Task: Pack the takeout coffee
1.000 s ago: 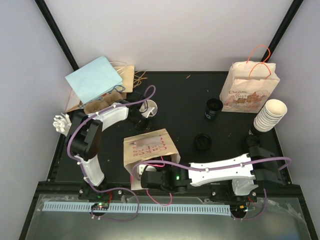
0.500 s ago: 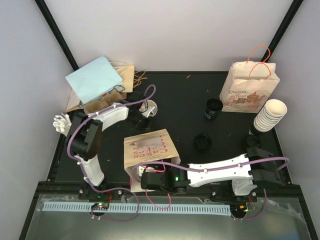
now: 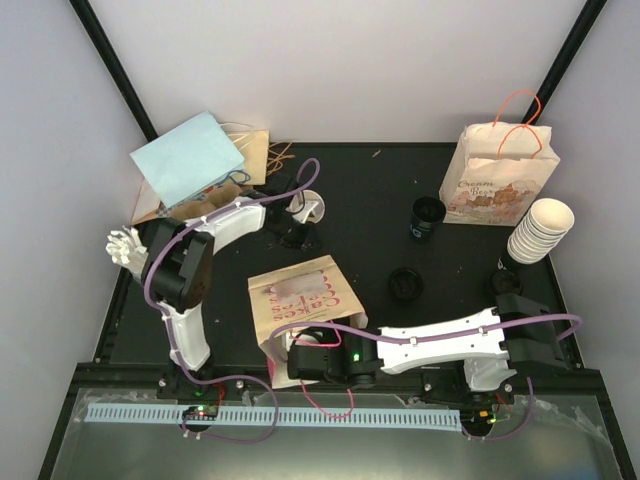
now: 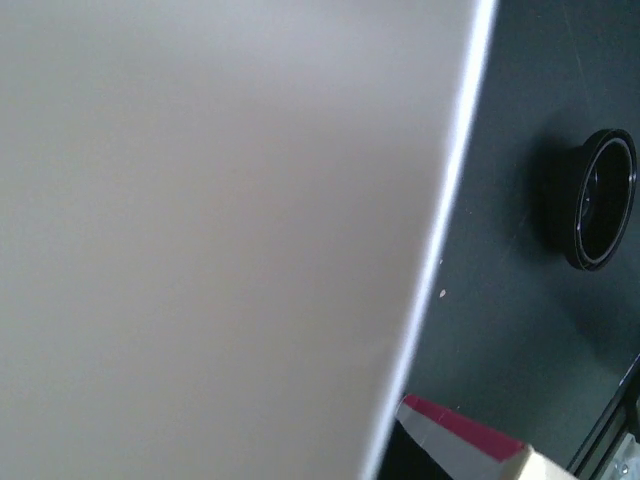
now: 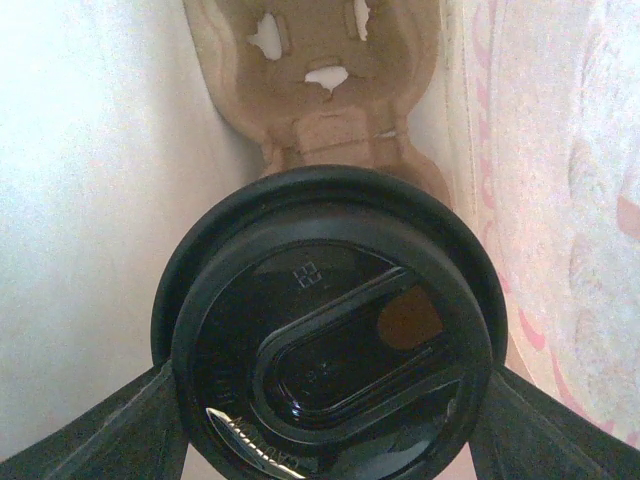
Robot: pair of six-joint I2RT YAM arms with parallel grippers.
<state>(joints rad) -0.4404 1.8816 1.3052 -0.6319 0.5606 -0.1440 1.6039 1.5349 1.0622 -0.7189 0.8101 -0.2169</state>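
Right gripper deeper, around lidded cup

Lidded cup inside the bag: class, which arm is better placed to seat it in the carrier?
Right. The right gripper holds the lidded cup inside the bag, the carrier straight ahead. The left gripper is away, beside a white cup.

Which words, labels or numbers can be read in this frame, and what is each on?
"Cream": standing paper bag, far right; its other words too small.
"CAKE": lying paper bag, seen upside down; second line blurred.
Embossed marks on the black lid, right wrist view: unreadable.
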